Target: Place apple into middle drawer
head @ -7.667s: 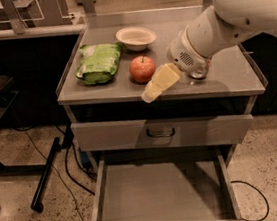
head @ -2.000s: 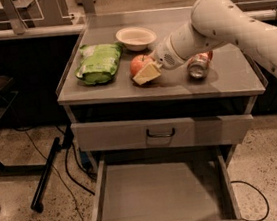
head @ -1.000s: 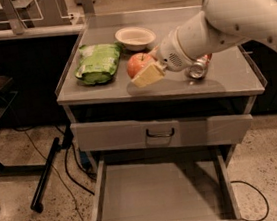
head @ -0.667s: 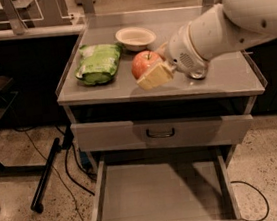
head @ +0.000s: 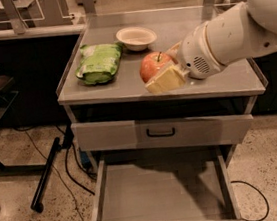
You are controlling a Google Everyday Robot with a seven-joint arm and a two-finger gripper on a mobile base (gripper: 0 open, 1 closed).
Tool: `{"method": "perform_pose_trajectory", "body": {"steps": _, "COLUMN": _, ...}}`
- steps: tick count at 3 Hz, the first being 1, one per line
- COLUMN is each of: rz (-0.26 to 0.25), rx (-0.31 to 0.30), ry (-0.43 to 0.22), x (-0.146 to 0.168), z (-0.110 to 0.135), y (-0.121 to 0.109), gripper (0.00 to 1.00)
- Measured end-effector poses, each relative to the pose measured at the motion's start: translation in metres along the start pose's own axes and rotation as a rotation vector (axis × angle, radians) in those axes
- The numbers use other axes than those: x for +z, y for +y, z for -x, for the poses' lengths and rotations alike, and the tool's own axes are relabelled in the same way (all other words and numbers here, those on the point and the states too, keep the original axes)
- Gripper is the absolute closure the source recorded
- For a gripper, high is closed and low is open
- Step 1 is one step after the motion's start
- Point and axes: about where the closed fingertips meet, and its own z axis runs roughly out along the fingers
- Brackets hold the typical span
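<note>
The white arm is reached in from the right, its forearm stretched leftward and slightly downward over the counter [head: 220, 80]. The gripper [head: 161, 70] is held near the counter's front edge, with the jaws closed around the apple [head: 149, 66]: one pale jaw is pressed against its front right side, the other is seen behind it. The apple is lifted clear of the counter. Below, the middle drawer [head: 159, 193] is pulled open.

Part of apple [head: 150, 64] behind gripper [head: 167, 67]
</note>
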Motion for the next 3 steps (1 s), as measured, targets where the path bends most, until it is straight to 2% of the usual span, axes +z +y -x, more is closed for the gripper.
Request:
{"method": "perform_pose_trajectory", "body": {"steps": 1, "rz": 0.002, "rx": 0.044, "ry": -0.005, "x": -0.002, "z": -0.013, "y": 0.004, "gripper": 1.00}}
{"method": "perform_pose_trajectory", "body": {"steps": 2, "rz": 0.043, "rx": 0.198, "ry": -0.014, "x": -0.001, "z": -0.061, "y": 0.039, "gripper": 1.00}}
{"method": "perform_pose_trajectory", "body": {"steps": 3, "rz": 0.097, "rx": 0.300, "ry": -0.003, "x": 0.005, "z": -0.100, "y": 0.073, "gripper": 1.00}}
